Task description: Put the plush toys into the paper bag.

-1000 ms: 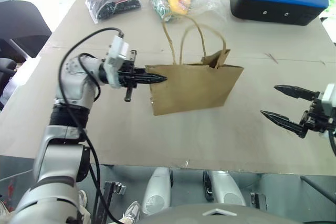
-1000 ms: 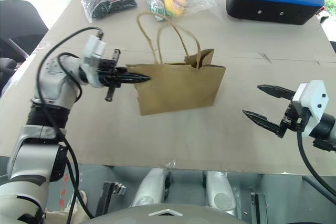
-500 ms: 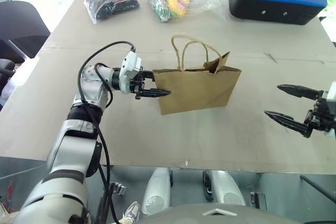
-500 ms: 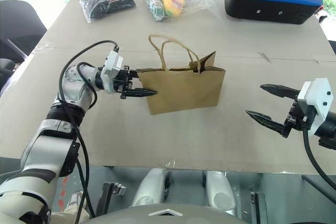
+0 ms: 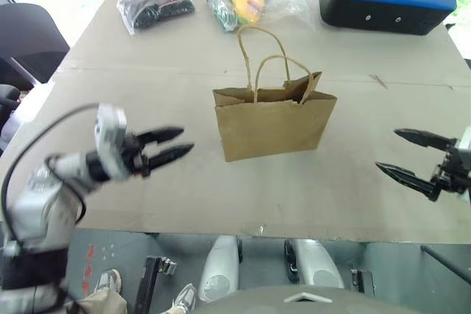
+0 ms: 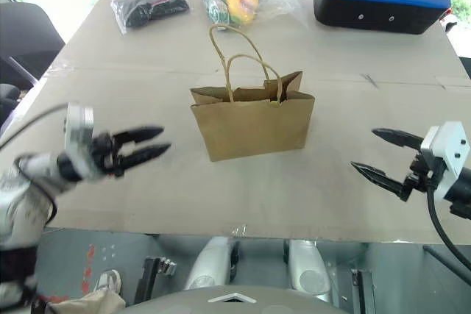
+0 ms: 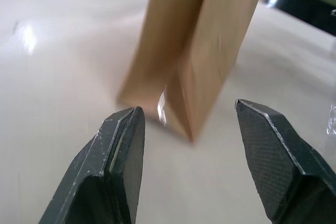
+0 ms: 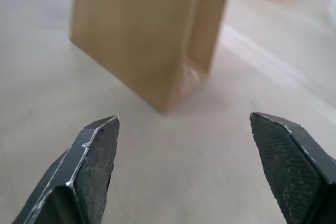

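Two empty grippers, left (image 5: 171,145) and right (image 5: 403,155), flank one paper bag (image 5: 274,121).

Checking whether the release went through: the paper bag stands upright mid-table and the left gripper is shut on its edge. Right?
Not quite. The paper bag does stand upright mid-table, but the left gripper is open and apart from it, off to its side, as the left eye view shows.

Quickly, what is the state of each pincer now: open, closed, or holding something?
Left pincer: open, holding nothing, apart from the paper bag.
Right pincer: open, holding nothing.
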